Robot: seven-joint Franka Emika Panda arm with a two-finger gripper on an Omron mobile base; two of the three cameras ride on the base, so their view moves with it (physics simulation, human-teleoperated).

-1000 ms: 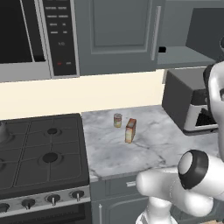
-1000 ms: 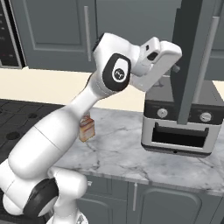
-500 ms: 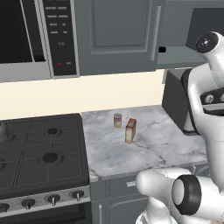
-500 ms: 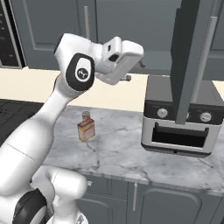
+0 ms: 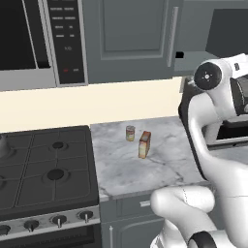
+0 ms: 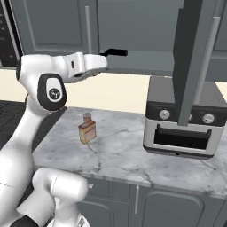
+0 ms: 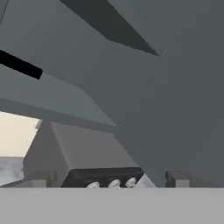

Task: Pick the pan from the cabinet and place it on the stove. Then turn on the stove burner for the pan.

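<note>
Only the pan's straight black handle (image 6: 114, 53) shows, poking out of the open cabinet (image 6: 146, 64) just above its bottom shelf; the pan's bowl is hidden. In the hand view the handle (image 7: 19, 65) lies at the upper left, apart from the fingers. My gripper (image 6: 103, 63) hovers just left of and slightly below the handle, pointing right, not touching it. The gripper (image 7: 109, 180) is open with nothing between its fingertips (image 7: 43, 178). The stove (image 5: 48, 164) sits at the lower left, with its larger burner (image 5: 55, 174) and front knobs (image 5: 59, 220).
The open cabinet door (image 6: 195, 57) hangs over a dark toaster oven (image 6: 184, 128) on the marble counter (image 5: 145, 169). A small tin can (image 5: 130, 133) and a brown box (image 5: 144, 144) stand mid-counter. A microwave (image 5: 43, 38) hangs above the stove.
The hand has swung left, away from the open door, and now lies level beside the pan's handle. Its jaws have spread wider.
</note>
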